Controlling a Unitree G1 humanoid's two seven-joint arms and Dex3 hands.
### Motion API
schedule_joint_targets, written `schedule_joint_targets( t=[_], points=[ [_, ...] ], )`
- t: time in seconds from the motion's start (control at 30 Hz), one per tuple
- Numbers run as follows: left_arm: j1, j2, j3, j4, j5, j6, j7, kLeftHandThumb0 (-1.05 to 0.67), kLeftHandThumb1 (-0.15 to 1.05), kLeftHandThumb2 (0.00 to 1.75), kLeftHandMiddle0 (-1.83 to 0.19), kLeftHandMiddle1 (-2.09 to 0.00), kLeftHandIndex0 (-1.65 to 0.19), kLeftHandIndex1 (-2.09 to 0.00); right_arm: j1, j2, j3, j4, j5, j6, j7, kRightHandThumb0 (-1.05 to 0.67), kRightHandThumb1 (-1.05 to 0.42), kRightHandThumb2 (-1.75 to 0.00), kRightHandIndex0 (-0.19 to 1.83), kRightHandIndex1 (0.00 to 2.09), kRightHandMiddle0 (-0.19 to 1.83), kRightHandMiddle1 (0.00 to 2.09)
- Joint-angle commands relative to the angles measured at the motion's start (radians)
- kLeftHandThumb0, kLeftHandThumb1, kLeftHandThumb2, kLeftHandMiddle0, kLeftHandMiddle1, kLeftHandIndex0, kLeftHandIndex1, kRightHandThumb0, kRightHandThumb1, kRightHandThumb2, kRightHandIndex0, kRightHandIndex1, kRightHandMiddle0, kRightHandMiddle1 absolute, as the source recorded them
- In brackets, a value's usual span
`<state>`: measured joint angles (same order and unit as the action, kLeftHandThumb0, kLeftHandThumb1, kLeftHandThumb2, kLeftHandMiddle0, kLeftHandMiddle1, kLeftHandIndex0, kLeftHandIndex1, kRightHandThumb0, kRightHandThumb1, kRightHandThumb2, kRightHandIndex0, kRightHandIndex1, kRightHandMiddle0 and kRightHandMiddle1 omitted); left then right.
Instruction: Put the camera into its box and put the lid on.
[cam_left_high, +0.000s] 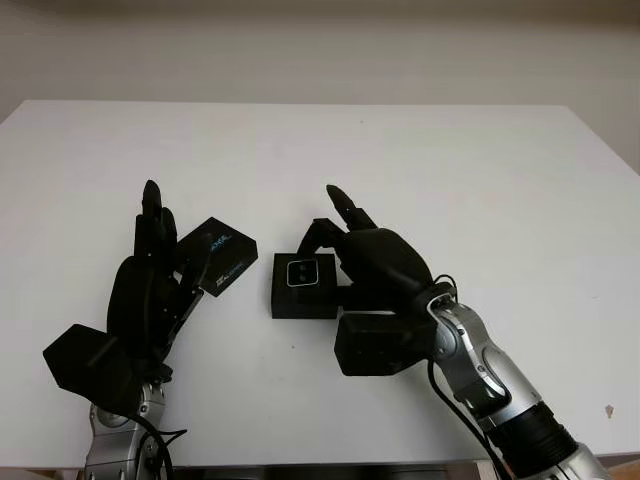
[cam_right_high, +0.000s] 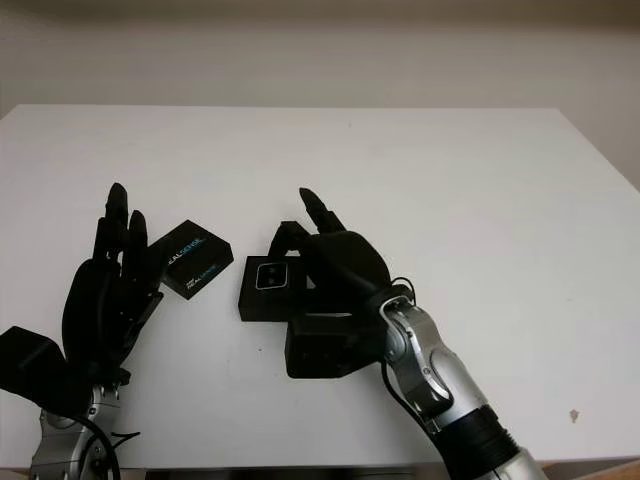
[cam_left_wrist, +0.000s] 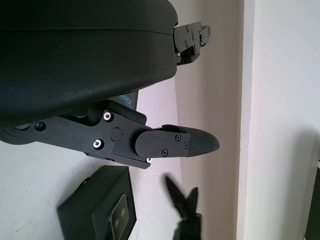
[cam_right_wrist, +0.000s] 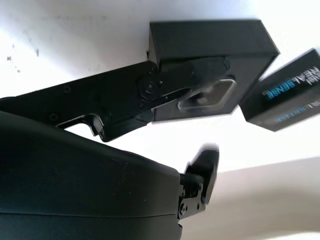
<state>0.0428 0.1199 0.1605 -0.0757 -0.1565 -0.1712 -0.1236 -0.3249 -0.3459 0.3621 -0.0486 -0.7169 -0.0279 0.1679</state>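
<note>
**Camera sits in the box, the lid waits beside my left fingers**

I see the camera (cam_left_high: 302, 272) lying inside the open black box (cam_left_high: 303, 287), its lens side facing up. I think it is placed so because the first half of the task is already done; only the lid (cam_left_high: 217, 256) is not yet on. The lid, with blue and white print on it, is just in front of the fingers of my left hand (cam_left_high: 148, 290) and seems to lie flat, turned at an angle. I cannot tell if it touches my fingers or only stands close to them.

My right hand (cam_left_high: 370, 262) is at the right side of the box, and its fingers (cam_right_wrist: 200, 70) reach over the box from that side. In the right wrist view one finger lies across the camera's face. I judge the hand is opening and moving above the box, not lifting it.

The left hand holds nothing and is released, the fingers (cam_left_wrist: 175, 142) extended toward the lid. I believe it is placed there to take the lid next.

Some things are hidden for me. The right palm covers the right wall of the box, so I cannot see how deep the camera sits. The table (cam_left_high: 480, 180) under the lid is also covered by its own body, so the contact there stays uncertain.
</note>
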Motion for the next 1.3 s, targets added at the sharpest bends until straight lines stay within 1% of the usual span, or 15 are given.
schedule_joint_targets(
  t=[0.0, 0.1, 0.2, 0.33, 0.5, 0.57, 0.67, 0.73, 0.83, 0.9, 0.93, 0.97, 1.07, 1.17, 1.27],
  points=[
    [-0.002, 0.006, 0.003, -0.015, 0.002, -0.002, -0.003, -0.52, 1.05, 0.32, 0.13, -0.05, 0.17, -0.05, 0.005, -0.015, -0.035, -0.066, 0.039, -0.007, 0.027, -0.74, -0.98, -0.06, -0.19, 0.01, -0.18, 0.00],
    [-0.006, 0.004, 0.002, -0.012, 0.003, -0.004, -0.001, -0.52, 1.05, 0.32, 0.13, -0.05, 0.17, -0.05, 0.010, -0.035, -0.065, -0.141, 0.066, 0.004, 0.072, -0.79, -1.01, -0.07, -0.19, 0.00, -0.19, 0.00],
    [-0.008, 0.002, 0.000, -0.014, 0.004, 0.003, 0.003, -0.52, 1.05, 0.32, 0.13, -0.05, 0.16, -0.06, 0.012, -0.041, -0.084, -0.194, 0.054, 0.022, 0.086, -0.84, -1.04, -0.10, -0.18, 0.01, -0.19, 0.00],
    [-0.009, 0.003, -0.001, -0.014, 0.008, 0.002, 0.006, -0.52, 1.05, 0.32, 0.13, -0.06, 0.16, -0.06, 0.001, -0.046, -0.103, -0.235, 0.014, 0.045, 0.077, -0.82, -1.05, -0.12, -0.16, 0.03, -0.18, 0.01],
    [-0.011, 0.005, -0.002, -0.009, 0.008, -0.005, 0.002, -0.52, 1.05, 0.33, 0.13, -0.05, 0.17, -0.05, -0.012, -0.029, -0.116, -0.203, 0.010, 0.020, 0.015, -0.80, -1.05, -0.09, -0.10, 0.07, -0.11, 0.06],
    [-0.011, 0.003, -0.001, -0.009, 0.011, -0.005, 0.006, -0.52, 1.05, 0.33, 0.13, -0.05, 0.17, -0.05, -0.011, -0.012, -0.117, -0.176, 0.041, 0.011, 0.000, -0.82, -1.05, -0.12, -0.07, 0.08, -0.09, 0.07],
    [-0.010, 0.006, 0.003, -0.013, 0.032, -0.010, 0.025, -0.52, 1.05, 0.33, 0.11, -0.06, 0.15, -0.06, 0.001, 0.024, -0.121, -0.117, 0.116, -0.005, -0.016, -0.81, -1.05, -0.15, -0.09, 0.07, -0.10, 0.06],
    [-0.015, 0.023, 0.013, -0.004, 0.073, -0.031, 0.044, -0.51, 1.05, 0.33, 0.10, -0.06, 0.14, -0.07, 0.006, 0.036, -0.121, -0.083, 0.142, -0.007, -0.020, -0.78, -1.05, -0.15, -0.09, 0.06, -0.10, 0.06],
    [-0.031, 0.047, 0.035, 0.016, 0.149, -0.060, 0.099, -0.55, 1.05, 0.27, 0.06, -0.07, 0.10, -0.08, 0.010, 0.045, -0.126, -0.032, 0.167, -0.013, -0.039, -0.74, -1.05, -0.15, -0.09, 0.07, -0.08, 0.06],
    [-0.045, 0.064, 0.050, 0.031, 0.200, -0.068, 0.143, -0.53, 1.05, 0.23, -0.01, -0.09, 0.05, -0.10, 0.011, 0.045, -0.138, -0.001, 0.194, -0.023, -0.045, -0.74, -1.05, -0.15, -0.08, 0.07, -0.07, 0.07],
    [-0.060, 0.083, 0.059, 0.051, 0.253, -0.072, 0.184, -0.51, 1.05, 0.21, -0.05, -0.10, 0.03, -0.11, 0.013, 0.050, -0.155, 0.016, 0.233, -0.022, -0.037, -0.74, -1.05, -0.16, -0.08, 0.06, -0.07, 0.06],
    [-0.070, 0.095, 0.064, 0.066, 0.290, -0.075, 0.213, -0.52, 1.05, 0.15, -0.17, -0.11, -0.04, -0.13, 0.013, 0.053, -0.166, 0.028, 0.262, -0.021, -0.031, -0.74, -1.05, -0.17, -0.11, 0.05, -0.09, 0.05],
    [-0.103, 0.158, 0.058, 0.126, 0.410, -0.081, 0.276, -0.55, 1.04, 0.09, -0.27, -0.09, -0.10, -0.13, 0.008, 0.072, -0.214, 0.055, 0.378, 0.007, 0.001, -0.73, -1.05, -0.15, -0.14, 0.04, -0.12, 0.05],
    [-0.125, 0.232, 0.033, 0.154, 0.499, -0.022, 0.259, -0.59, 1.03, 0.07, -0.21, -0.05, -0.08, -0.10, -0.008, 0.109, -0.282, 0.083, 0.508, 0.057, 0.021, -0.76, -1.05, -0.18, -0.16, 0.03, -0.13, 0.04],
    [-0.134, 0.281, 0.010, 0.155, 0.536, 0.031, 0.214, -0.64, 1.03, 0.06, -0.06, -0.01, 0.00, -0.06, -0.030, 0.162, -0.354, 0.134, 0.636, 0.051, 0.004, -0.76, -1.05, -0.13, -0.19, 0.01, -0.16, 0.04]
  ],
)
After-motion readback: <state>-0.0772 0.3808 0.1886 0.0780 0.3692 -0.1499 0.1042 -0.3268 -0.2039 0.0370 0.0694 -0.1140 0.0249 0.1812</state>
